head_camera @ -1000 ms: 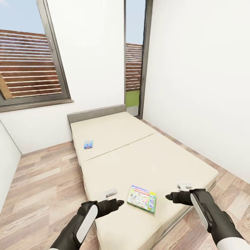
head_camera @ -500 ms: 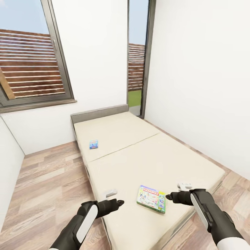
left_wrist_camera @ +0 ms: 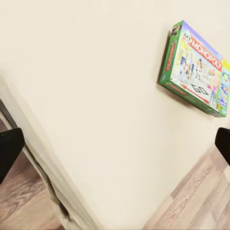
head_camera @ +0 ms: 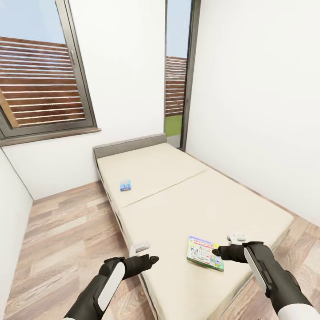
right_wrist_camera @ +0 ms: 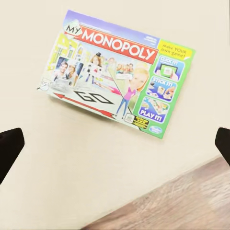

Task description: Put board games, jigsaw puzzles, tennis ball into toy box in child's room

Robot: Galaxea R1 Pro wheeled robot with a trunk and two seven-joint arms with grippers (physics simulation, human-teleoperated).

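White walls (head_camera: 249, 89) closed in the room, with a big window (head_camera: 40, 75) on one side, a narrow glass door (head_camera: 177, 75) in the corner and wood plank floor (head_camera: 62, 231) below. Before us stood a low bed (head_camera: 178, 195) with a cream mattress and a grey headboard at its far end.

Two board games lay flat on that mattress, well apart. We saw the pale green and white Monopoly box (head_camera: 205, 253) near the foot of the bed, close to the edge, just beside our right gripper (head_camera: 215, 252); from the right wrist camera the same box (right_wrist_camera: 117, 79) lay face up on the cream surface near the bed's edge. A smaller blue box (head_camera: 126, 185) rested farther up, near the left edge of the bed.

Our left gripper (head_camera: 155, 258) hovered over the bed's near left edge, apart from both boxes. On both grippers the fingers sat wide apart at the edges of the wrist pictures, holding nothing.
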